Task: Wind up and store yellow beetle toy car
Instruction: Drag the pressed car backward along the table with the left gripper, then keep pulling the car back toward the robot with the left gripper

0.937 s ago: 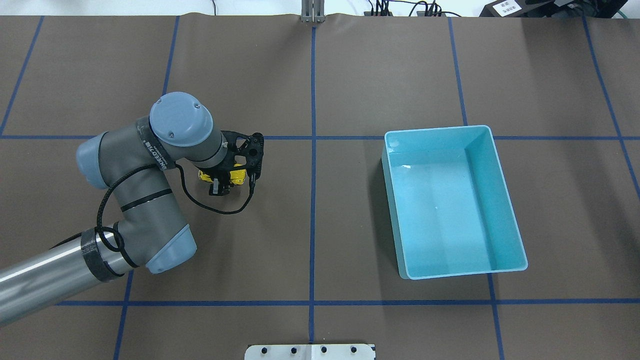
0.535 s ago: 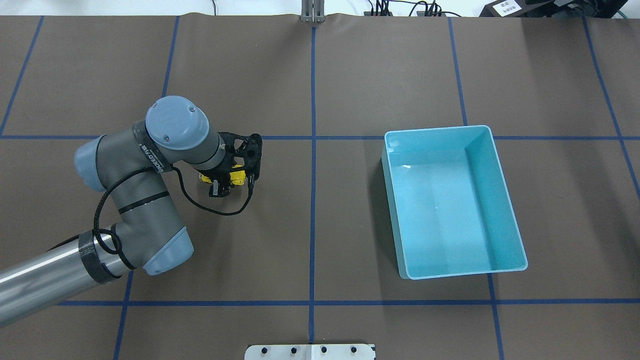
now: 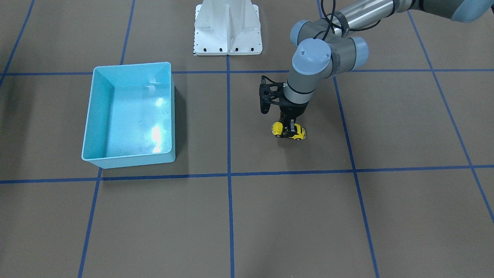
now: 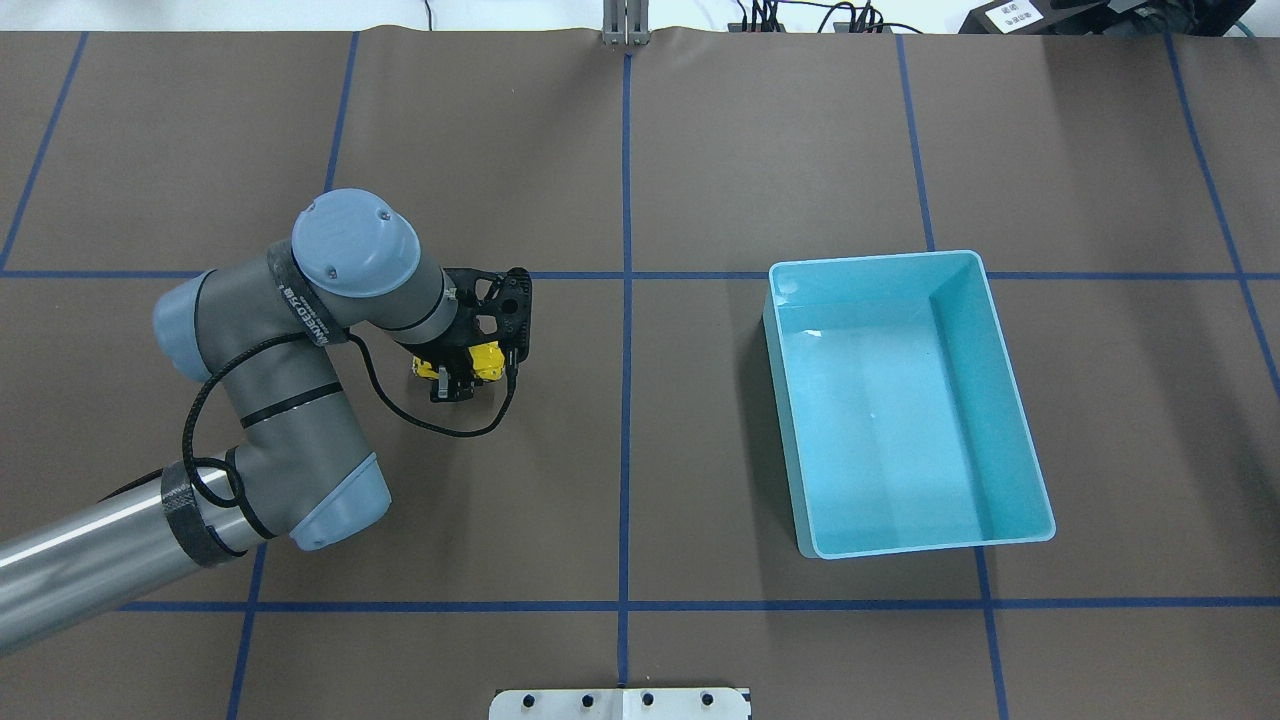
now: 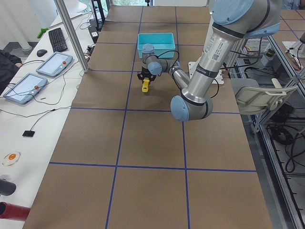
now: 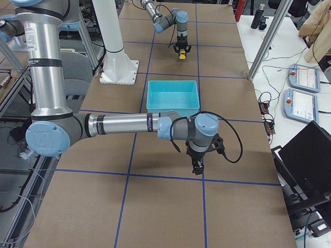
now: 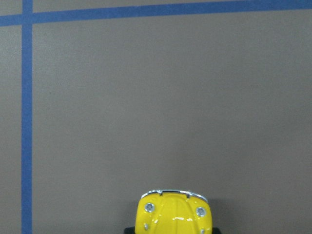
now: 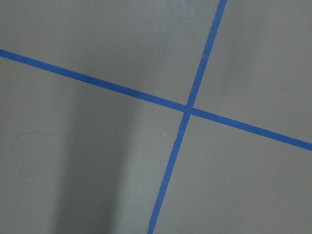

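Left gripper (image 3: 289, 129), fingers clamped on the yellow beetle toy car (image 3: 277, 129), low over the worktop's left half, probably mid wind-up. Storing is still to do: the light-blue bin (image 3: 129, 161) waits well apart, rightward. Right gripper (image 6: 198, 168): grip impossible to tell.

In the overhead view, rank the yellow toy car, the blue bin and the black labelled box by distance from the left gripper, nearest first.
1. yellow beetle toy car: held between the fingers of the left gripper.
2. light-blue bin: across the centre line, on the robot's right.
3. black labelled box: past the table's far edge, on the right.
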You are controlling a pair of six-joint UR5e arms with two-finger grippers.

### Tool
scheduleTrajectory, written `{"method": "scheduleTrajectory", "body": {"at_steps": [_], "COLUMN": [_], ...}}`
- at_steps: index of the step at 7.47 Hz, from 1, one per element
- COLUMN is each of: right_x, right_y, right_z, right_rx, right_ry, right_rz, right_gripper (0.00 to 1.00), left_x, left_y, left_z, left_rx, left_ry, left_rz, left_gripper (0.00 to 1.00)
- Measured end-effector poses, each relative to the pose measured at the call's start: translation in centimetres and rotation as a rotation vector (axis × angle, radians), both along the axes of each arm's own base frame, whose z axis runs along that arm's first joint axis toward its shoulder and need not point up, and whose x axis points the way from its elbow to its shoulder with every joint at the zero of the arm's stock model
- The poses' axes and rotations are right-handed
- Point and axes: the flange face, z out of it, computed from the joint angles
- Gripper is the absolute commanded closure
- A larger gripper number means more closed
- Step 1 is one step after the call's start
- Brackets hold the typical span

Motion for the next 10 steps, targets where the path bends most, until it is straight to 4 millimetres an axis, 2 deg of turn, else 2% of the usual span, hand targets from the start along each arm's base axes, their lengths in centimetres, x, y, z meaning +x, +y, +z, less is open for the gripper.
{"method": "scheduleTrajectory", "body": {"at_steps": [3, 10], "right_x": [0.0, 0.0], "right_y": [0.01, -0.03], "right_z": [0.09, 0.21], "right_rx": [-0.003, -0.003], "right_ry": [0.0, 0.0], "right_rz": [0.0, 0.0], "right_gripper": [0.0, 0.0], "left_x": [0.84, 0.09], "left_y": [-0.13, -0.18], "left_z": [0.23, 0.4], "left_rx": [-0.018, -0.007], "left_ry": [0.027, 0.067], "left_rz": [-0.017, -0.007], "left_gripper": [1.0, 1.0]}}
